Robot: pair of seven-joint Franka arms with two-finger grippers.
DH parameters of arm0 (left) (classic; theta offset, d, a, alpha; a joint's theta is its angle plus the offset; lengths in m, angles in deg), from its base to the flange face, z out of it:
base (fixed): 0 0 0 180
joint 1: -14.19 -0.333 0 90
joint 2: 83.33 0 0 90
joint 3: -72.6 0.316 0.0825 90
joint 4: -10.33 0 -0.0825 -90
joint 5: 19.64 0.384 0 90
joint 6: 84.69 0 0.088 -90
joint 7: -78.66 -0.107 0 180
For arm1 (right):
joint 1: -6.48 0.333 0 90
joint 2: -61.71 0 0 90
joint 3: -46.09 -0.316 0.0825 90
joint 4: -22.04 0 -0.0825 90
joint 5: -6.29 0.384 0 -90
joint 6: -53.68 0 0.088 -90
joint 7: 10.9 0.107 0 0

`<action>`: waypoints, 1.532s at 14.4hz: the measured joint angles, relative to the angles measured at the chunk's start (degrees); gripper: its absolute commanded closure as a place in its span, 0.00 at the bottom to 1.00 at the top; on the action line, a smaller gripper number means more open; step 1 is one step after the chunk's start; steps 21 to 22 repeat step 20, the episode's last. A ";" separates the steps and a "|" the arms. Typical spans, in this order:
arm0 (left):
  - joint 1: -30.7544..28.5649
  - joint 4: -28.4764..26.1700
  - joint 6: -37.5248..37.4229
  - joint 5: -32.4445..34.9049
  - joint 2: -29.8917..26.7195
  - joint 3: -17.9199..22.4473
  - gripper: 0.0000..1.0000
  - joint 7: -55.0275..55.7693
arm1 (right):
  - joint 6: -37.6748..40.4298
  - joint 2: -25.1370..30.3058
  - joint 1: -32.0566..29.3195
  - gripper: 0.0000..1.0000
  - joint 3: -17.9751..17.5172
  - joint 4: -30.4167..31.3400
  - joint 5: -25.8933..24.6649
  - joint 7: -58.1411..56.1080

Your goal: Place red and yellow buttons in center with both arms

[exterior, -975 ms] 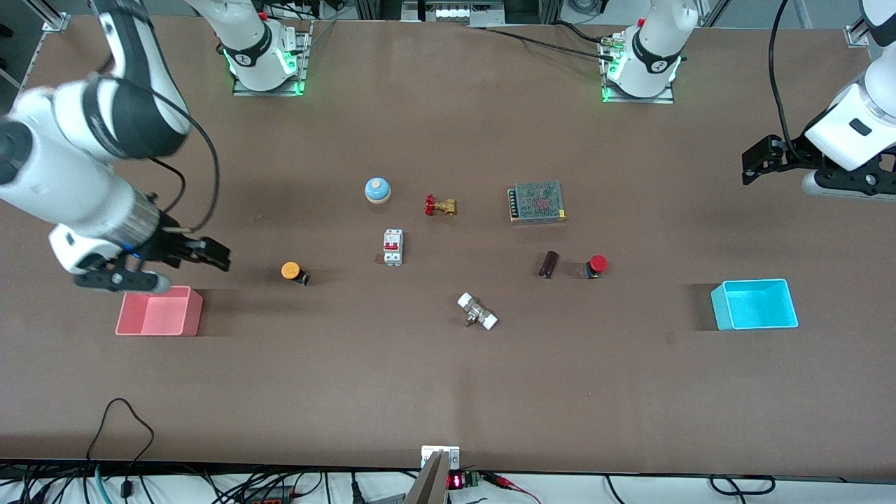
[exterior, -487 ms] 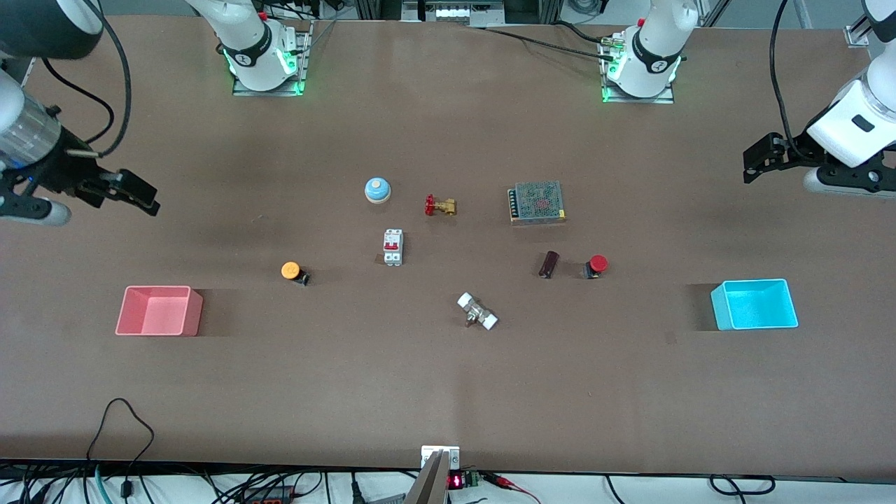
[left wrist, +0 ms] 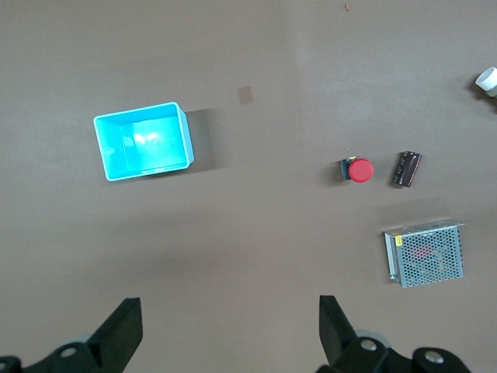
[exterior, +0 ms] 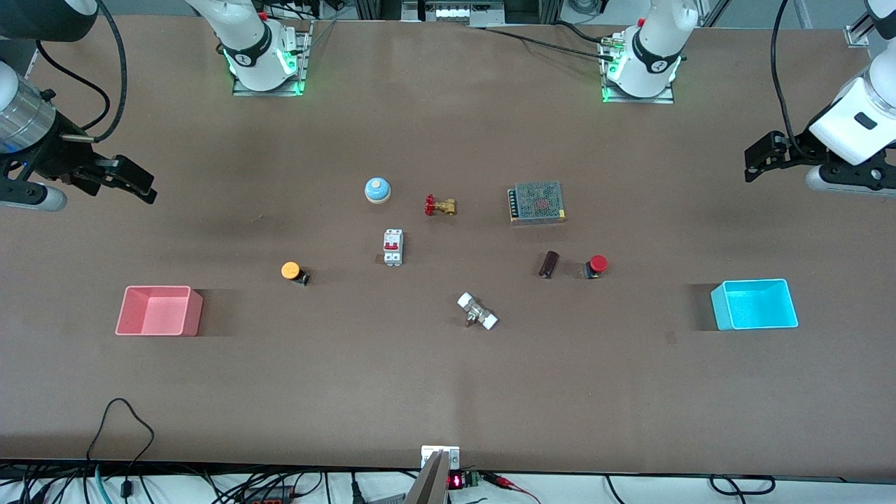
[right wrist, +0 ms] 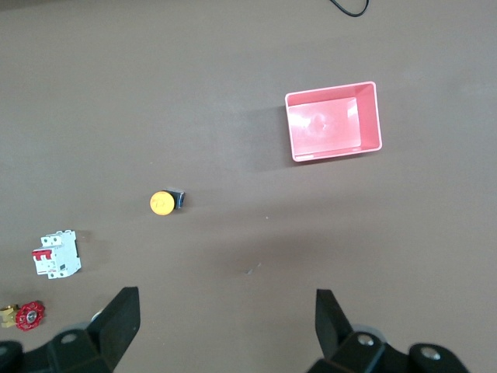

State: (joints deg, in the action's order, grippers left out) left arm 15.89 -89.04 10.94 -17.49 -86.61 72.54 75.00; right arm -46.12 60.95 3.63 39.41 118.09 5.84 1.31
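two pincers gape empty: left pincer, right pincer, over the table's ends.

Almost no readable text: small black LED display module at the table edge nearest the front camera shows red lit digits, too small to read. Dark grey joint bands on the two white arm bases, right arm base and left arm base, each carry a small white round mark, not legible. White circuit breaker with red switch and metal mesh-topped power supply box show no legible print.
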 measured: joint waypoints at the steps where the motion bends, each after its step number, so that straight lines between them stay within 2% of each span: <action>1: -0.06 0.00 -0.05 0.00 -0.08 0.00 0.00 0.00 | 0.11 -0.01 0.00 0.00 0.00 0.04 0.00 0.00; 11: -0.95 0.00 -1.75 0.00 -2.01 0.04 0.00 0.00 | 4.12 0.10 -0.01 0.00 0.00 -0.95 -0.03 -0.04; 22: -1.32 -0.09 -1.78 0.00 -1.98 -0.02 0.00 0.00 | 4.35 0.15 -0.03 0.00 0.03 -1.24 -0.02 -0.04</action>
